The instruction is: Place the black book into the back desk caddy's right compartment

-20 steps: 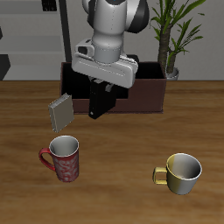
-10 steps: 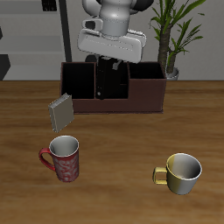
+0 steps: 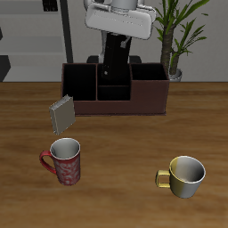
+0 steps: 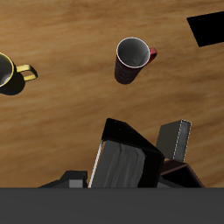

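Observation:
My gripper (image 3: 114, 42) is shut on the black book (image 3: 113, 64) and holds it upright in the air above the back desk caddy (image 3: 116, 105), over its small middle cubbies. The book's lower end is about level with the caddy's rim. The caddy is a long, dark reddish-brown box at the table's back. Its right compartment (image 3: 149, 72) is the large section at one end, beside the book. In the wrist view the black book (image 4: 121, 163) fills the space right below the gripper.
A grey book (image 3: 62, 113) stands just in front of the caddy's front corner; it also shows in the wrist view (image 4: 173, 140). A red mug (image 3: 62, 161) and a yellow mug (image 3: 182, 175) stand nearer the table's front edge. A potted plant (image 3: 176, 40) stands behind the caddy.
My gripper has risen and moved back with the black book, from in front of the caddy to above its middle cubbies. The mugs and the grey book have not moved.

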